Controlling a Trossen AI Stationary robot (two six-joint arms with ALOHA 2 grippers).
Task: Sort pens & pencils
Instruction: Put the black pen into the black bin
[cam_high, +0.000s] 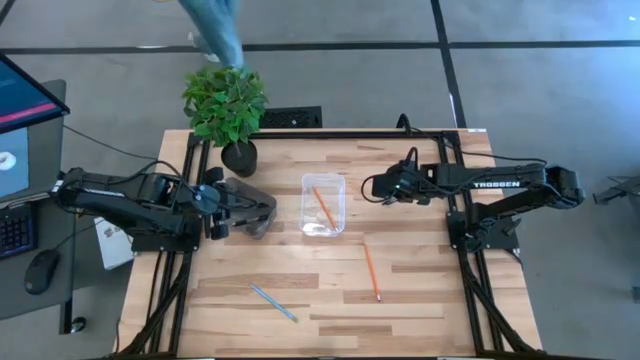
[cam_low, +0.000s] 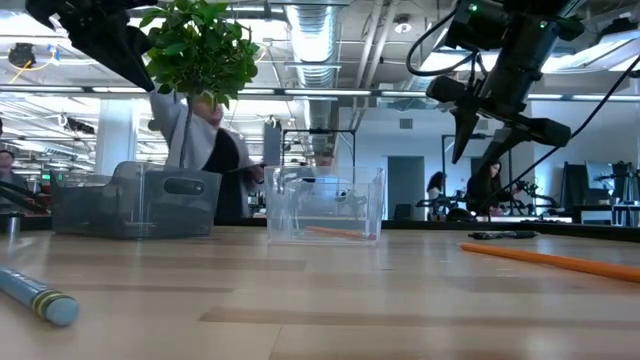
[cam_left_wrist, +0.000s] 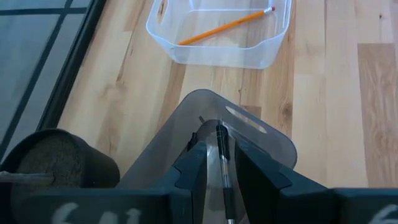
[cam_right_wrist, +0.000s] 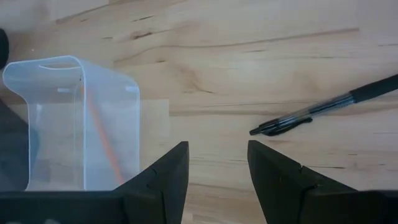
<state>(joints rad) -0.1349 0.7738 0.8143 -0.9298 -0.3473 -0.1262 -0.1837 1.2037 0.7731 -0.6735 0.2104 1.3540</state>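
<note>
My left gripper (cam_left_wrist: 222, 163) hangs open by a narrow gap over the smoky grey tray (cam_high: 252, 206). One black pen (cam_left_wrist: 221, 155) shows lengthwise through that gap, lying in the tray below. My right gripper (cam_right_wrist: 217, 163) is open and raised above the table, just right of the clear tray (cam_high: 323, 205). The second black pen (cam_right_wrist: 323, 110) lies flat on the wood beyond its fingers. One orange pencil (cam_high: 323, 207) lies inside the clear tray. Another orange pencil (cam_high: 371, 271) and the light blue pencil (cam_high: 273, 303) lie flat on the table nearer the front edge. My left gripper stands well above the black pen (cam_left_wrist: 219, 134), with nothing between its fingers. Neither finger touches it, and it rests in the grey tray.
A potted plant (cam_high: 226, 108) stands at the far edge behind the grey tray. A person (cam_high: 215, 30) is beyond the table's far side. Black frame rails (cam_high: 170, 290) run along both sides. Bare wood lies between the two loose pencils.
</note>
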